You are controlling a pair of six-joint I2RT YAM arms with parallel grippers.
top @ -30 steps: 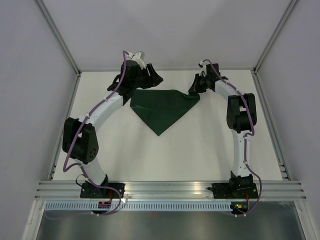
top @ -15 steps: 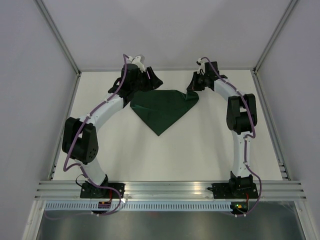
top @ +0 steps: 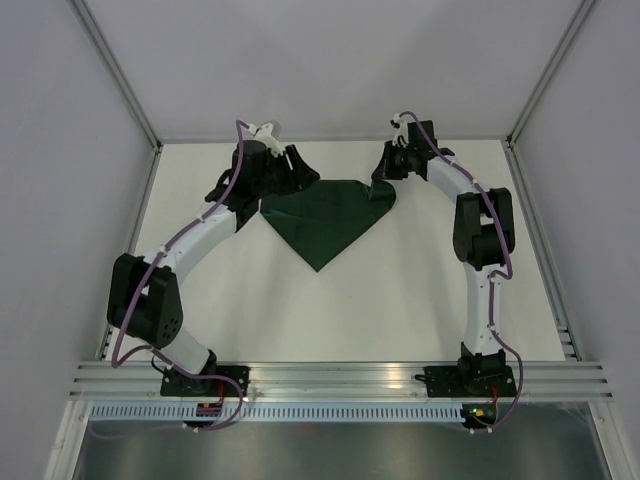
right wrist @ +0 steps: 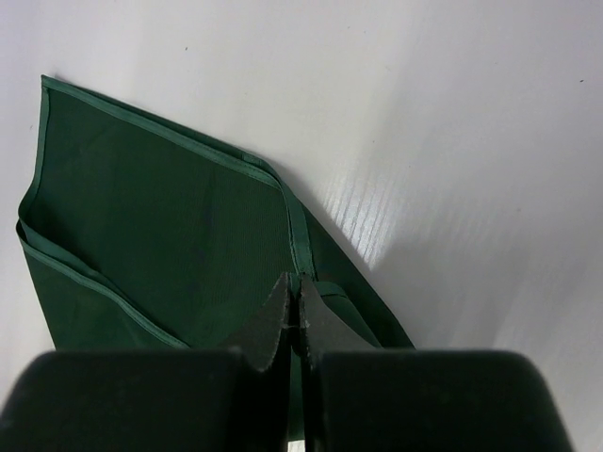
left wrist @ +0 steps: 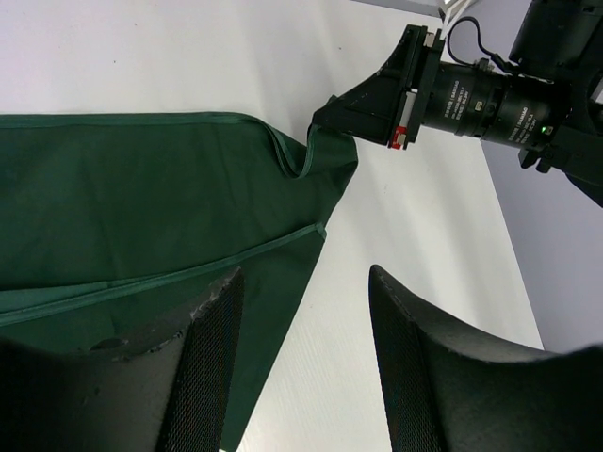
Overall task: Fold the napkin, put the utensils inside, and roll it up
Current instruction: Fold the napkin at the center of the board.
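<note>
The plain dark green matte fabric napkin [top: 325, 215] lies folded into a triangle of 2 layers on the flat white tabletop [top: 400, 290], in the far half, about midway between the 2 arms; its long straight edge runs along the far side and its point aims at the near edge; in the left wrist view the hemmed edges of the napkin [left wrist: 141, 207] do not quite line up. The right tool [top: 383, 176] sits at the napkin's far right corner, its black fingers pressed together and clamped on the hem; in the right wrist view the hem of the napkin [right wrist: 151, 217] runs in between the tips of the right tool [right wrist: 294, 287]; seen from the left wrist, the right tool [left wrist: 328, 111] meets that corner, which puckers and rises toward it. The left tool [top: 300, 172] hangs over the far left part of the napkin, jaws apart, gripping nothing; between its black textured fingers [left wrist: 212, 330] show green cloth and bare tabletop.
</note>
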